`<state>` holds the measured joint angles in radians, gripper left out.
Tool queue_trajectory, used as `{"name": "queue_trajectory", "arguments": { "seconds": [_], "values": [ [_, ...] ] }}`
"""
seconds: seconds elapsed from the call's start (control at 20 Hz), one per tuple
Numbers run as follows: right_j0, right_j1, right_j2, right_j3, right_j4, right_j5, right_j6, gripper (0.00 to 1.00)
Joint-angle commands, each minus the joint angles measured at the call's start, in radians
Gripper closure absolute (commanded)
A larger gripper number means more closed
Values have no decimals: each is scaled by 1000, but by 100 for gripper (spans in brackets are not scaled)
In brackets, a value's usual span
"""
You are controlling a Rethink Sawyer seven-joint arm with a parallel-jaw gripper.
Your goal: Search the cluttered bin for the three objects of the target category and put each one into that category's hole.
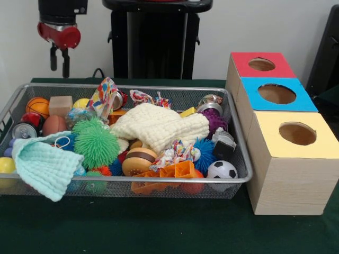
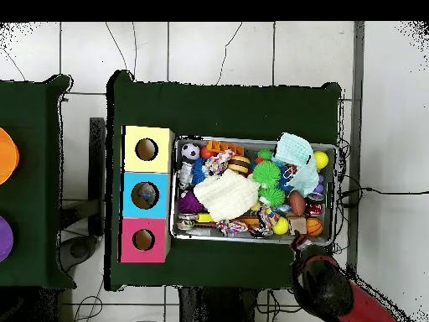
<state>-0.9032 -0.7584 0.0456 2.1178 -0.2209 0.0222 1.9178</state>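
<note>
Mint cloth hangs over the bin's near rim at 7 o'clock of the front view, with a green spiky ball just beside it. Soccer ball and an orange plastic piece sit at the near edge towards 5 o'clock. Cream knit cloth covers the middle, lying on the clutter. Basketball and a wood block are at the far corner, 10 o'clock. Three boxes stand at 3 o'clock, touching in a row beside the bin: yellow hole nearest, blue, then red. Gripper hangs at 11 o'clock, above the bin's far corner, holding nothing, fingers a little apart.
</note>
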Motion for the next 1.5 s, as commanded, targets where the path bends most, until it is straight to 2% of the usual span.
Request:
{"name": "queue_trajectory", "arguments": {
  "seconds": [0.05, 0.2, 0.45, 0.65, 0.8, 1.15, 1.5],
  "values": [
    [-13, -98, 100, -42, 114, 149, 148, 0],
    [74, -51, 20, -92, 155, 138, 183, 0],
    [154, 28, -32, -102, 219, 55, 228, 0],
    [225, 40, -77, -106, 285, 62, 252, 0],
    [271, 86, -97, -127, 329, 35, 256, 0],
    [285, 167, -88, -165, 394, -12, 232, 0],
    [227, 196, -24, -141, 394, -98, 234, 0]
  ]
}}
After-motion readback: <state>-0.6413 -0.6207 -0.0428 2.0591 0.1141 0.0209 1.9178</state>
